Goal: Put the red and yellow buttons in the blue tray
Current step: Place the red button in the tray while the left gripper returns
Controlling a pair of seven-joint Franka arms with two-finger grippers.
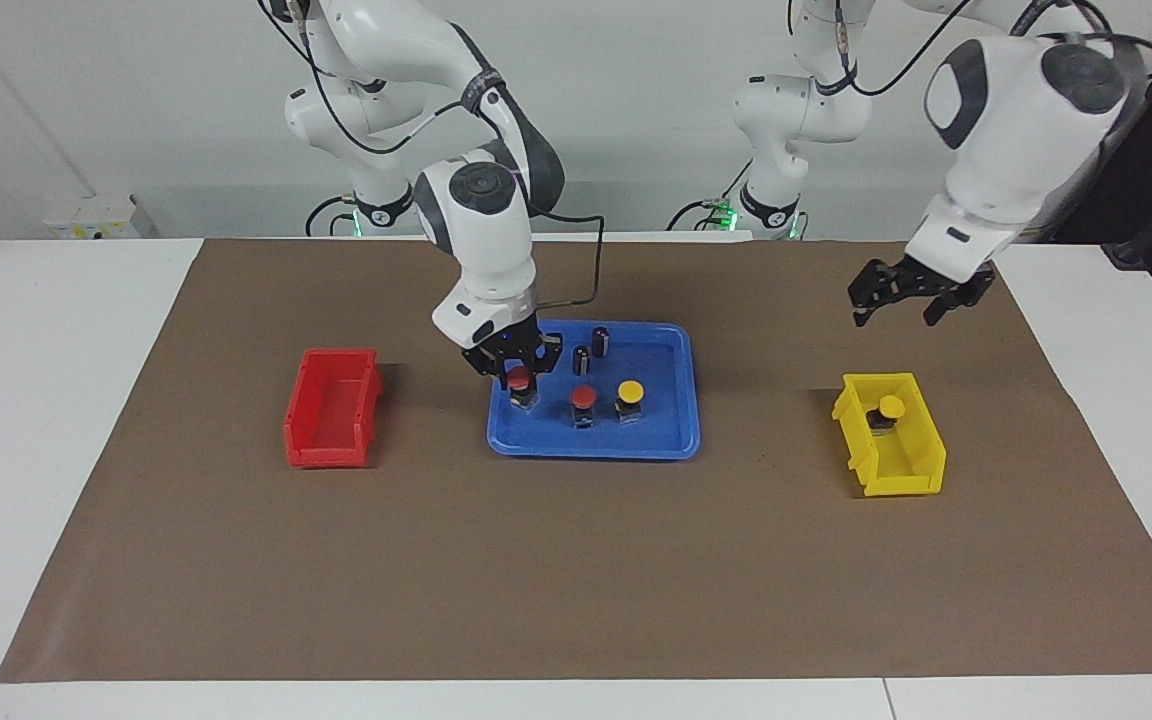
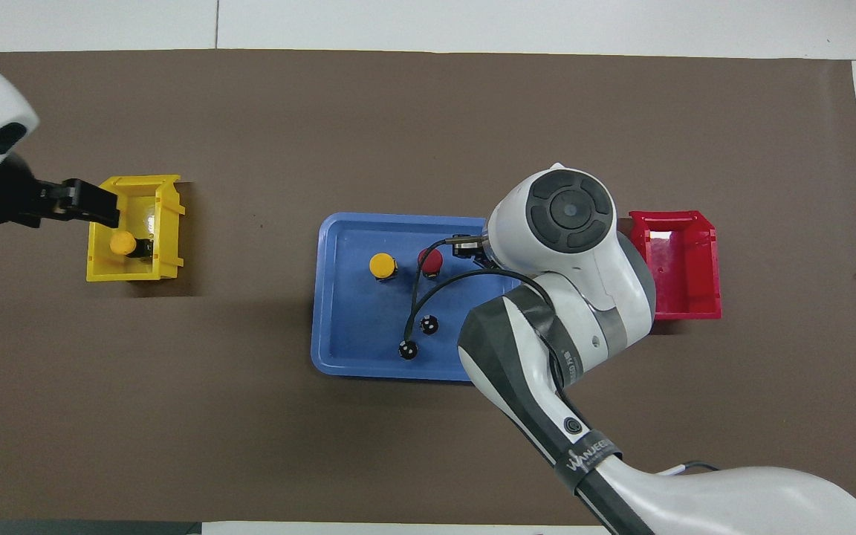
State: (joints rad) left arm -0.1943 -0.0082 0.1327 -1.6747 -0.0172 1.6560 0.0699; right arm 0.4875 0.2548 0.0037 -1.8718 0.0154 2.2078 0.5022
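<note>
The blue tray [image 1: 676, 440] [image 2: 346, 297] holds a red button [image 1: 630, 390] [image 2: 382, 265] and a yellow button. My right gripper [image 1: 521, 368] is low over the tray, its fingers closed on a second red button, which is lifted off the tray floor. In the overhead view the right arm hides this gripper and button. A second yellow button [image 1: 891, 406] [image 2: 122, 243] lies in the yellow bin [image 1: 921, 470] [image 2: 168, 223]. My left gripper [image 1: 911, 295] [image 2: 93, 204] hangs open and empty over that bin's rim.
Two dark capless cylinders [image 1: 601, 340] [image 1: 581, 360] [image 2: 429, 324] [image 2: 407, 349] stand in the tray, nearer to the robots than the buttons. An empty red bin [image 1: 331, 405] [image 2: 677, 264] sits toward the right arm's end. Brown paper [image 1: 576, 570] covers the table.
</note>
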